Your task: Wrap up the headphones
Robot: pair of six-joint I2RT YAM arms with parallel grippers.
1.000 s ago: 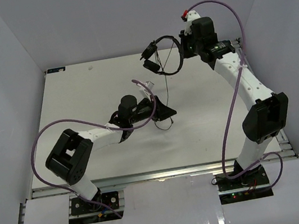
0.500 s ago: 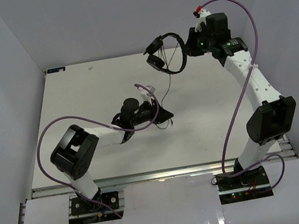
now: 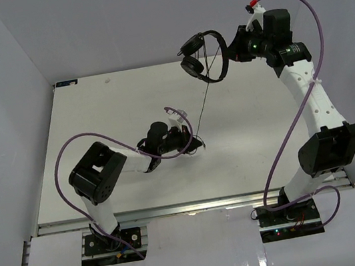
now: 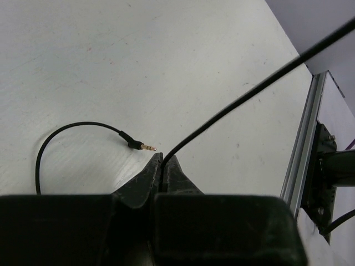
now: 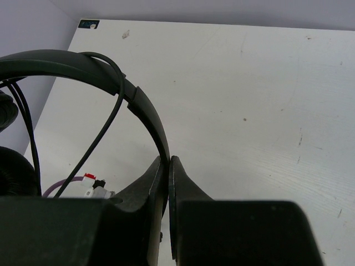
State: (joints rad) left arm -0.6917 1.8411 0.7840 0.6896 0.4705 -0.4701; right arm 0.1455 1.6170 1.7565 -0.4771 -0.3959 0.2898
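We log the right gripper [image 5: 167, 162] clamped on the headband of the headphones [image 3: 192, 67], held aloft at the 1 o'clock corner of the table [image 3: 94, 119]. The left gripper [image 4: 162, 162] pinches the cord [image 4: 238, 102] low, at 7 o'clock of the earcups. The plug [image 4: 145, 147] lies at its 4 o'clock. Our judgement: hold light tension, let the cord slide through the pinch, and lay even turns round the headband without jerking.
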